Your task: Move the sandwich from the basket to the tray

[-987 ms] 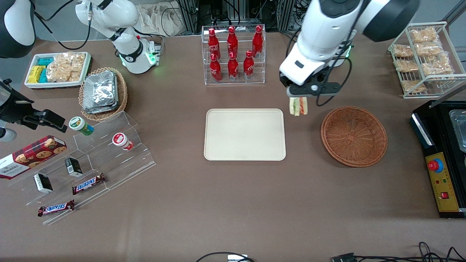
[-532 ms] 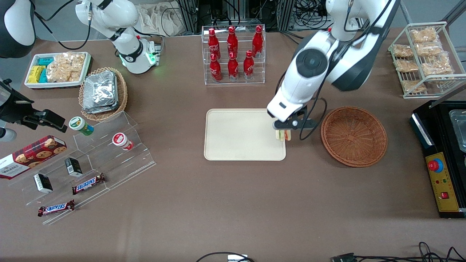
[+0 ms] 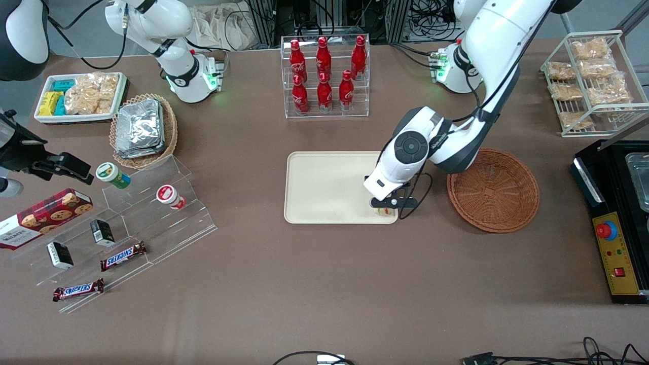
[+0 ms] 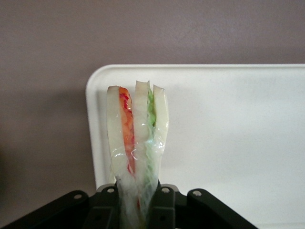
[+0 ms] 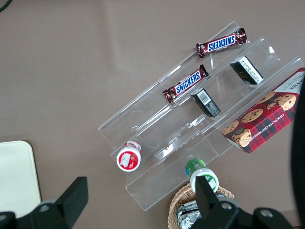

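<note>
I see the claw point(image 3: 386, 207) low over the tray point(image 3: 324, 187), at the tray corner nearest the basket point(image 3: 493, 189) and the front camera. It pinches the sandwich point(image 4: 137, 138) by 1 end. The sandwich's long axis runs straight out from the claw, layered edge outward, above the tray's corner on the counter point(image 3: 324, 284).

Left arm: glossy white rounded shells with black joint sections, a dark circular joint cap, black cables along the links, green base light. Gripper point(image 3: 388, 208): black body.
</note>
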You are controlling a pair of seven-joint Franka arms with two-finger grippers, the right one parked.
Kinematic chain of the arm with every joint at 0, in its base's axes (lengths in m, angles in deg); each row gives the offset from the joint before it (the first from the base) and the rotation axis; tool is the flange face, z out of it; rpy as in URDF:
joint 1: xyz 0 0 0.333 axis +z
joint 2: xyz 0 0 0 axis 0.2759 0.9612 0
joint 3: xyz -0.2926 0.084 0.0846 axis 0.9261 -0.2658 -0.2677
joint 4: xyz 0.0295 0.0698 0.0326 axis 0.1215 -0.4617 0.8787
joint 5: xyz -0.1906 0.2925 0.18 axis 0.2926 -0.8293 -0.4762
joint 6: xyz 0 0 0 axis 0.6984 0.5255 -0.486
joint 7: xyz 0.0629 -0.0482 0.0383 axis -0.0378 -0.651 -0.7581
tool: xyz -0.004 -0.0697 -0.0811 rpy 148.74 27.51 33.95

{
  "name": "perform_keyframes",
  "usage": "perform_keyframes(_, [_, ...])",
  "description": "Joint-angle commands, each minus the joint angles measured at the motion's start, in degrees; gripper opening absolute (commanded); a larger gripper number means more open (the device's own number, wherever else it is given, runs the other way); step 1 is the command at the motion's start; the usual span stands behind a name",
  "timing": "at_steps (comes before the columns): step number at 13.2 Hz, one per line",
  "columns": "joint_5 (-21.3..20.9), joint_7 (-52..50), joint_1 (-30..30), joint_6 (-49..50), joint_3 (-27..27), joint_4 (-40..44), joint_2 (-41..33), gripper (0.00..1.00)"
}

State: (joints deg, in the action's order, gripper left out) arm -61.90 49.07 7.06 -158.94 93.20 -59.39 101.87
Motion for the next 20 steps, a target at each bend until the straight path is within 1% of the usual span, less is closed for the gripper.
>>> perform_keyframes(1, [-1.0,-2.9,-0.7,-2.8,0.2,-1.3,0.5,0.0])
perform_keyframes(3, [-2.3,-3.2,-0.7,-2.9,0.2,-1.4,1.1,0.0])
perform_keyframes(4, [-2.5,-3.5,-0.7,-2.9,0.2,-1.4,1.3,0.11])
perform_keyframes(5, [-2.5,-3.9,-0.6,-2.9,0.1,-1.4,1.6,0.83])
perform_keyframes(6, [-2.5,-4.0,-0.5,-2.8,0.1,-1.4,1.4,1.0])
perform_keyframes(10, [-2.3,-4.9,-0.5,0.6,0.2,-0.9,-1.3,1.0])
perform_keyframes(12, [-1.8,-5.1,-0.4,3.5,0.2,-0.9,-4.9,1.0])
perform_keyframes(14, [-1.3,-5.0,-0.2,8.6,0.3,0.3,-9.6,1.0])
perform_keyframes(16, [-1.2,-4.2,-0.1,16.5,0.0,4.3,-14.7,1.0])
perform_keyframes(18, [-0.7,-4.0,0.0,25.9,-0.7,12.1,-17.5,1.0])
perform_keyframes(20, [-0.4,-1.7,-0.3,31.0,-4.6,18.0,-19.4,1.0])
